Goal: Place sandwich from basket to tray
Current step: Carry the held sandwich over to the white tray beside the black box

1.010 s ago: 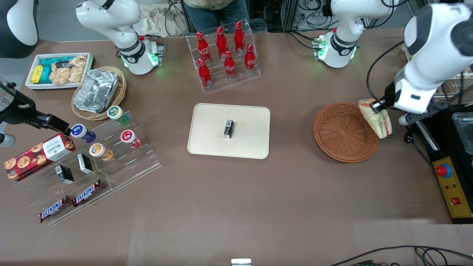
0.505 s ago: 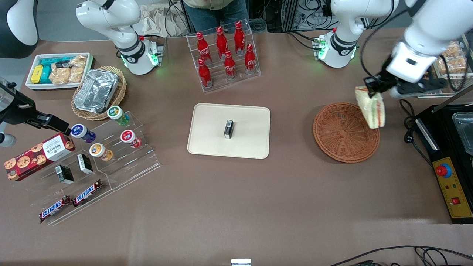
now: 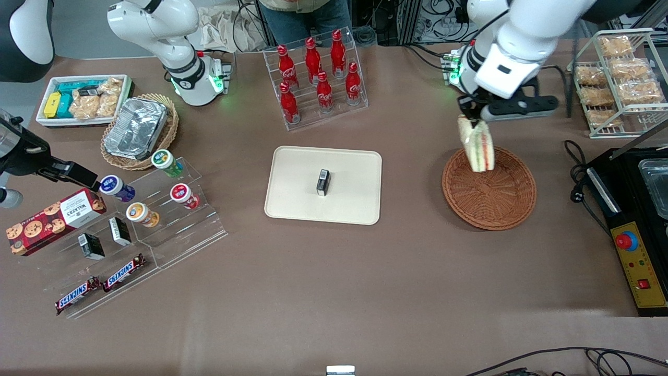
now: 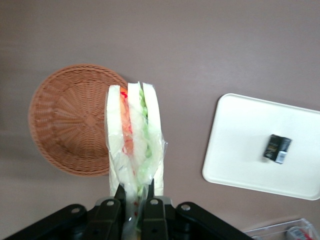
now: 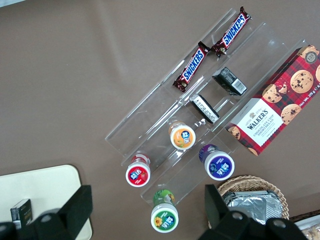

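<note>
One sandwich (image 3: 477, 145) hangs from the gripper (image 3: 472, 119) above the basket (image 3: 489, 201) (bare).

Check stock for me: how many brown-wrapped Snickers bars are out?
2 Snickers bars, side by side on the clear acrylic stand's lowest step. The left gripper holds the wedge sandwich above the reddish wicker basket's edge.

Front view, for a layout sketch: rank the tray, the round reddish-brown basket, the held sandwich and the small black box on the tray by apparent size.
1. Tray.
2. Basket.
3. Sandwich, gripped by the hand above the basket; lifted nearer the camera, so it may look oversized.
4. Small black box.
</note>
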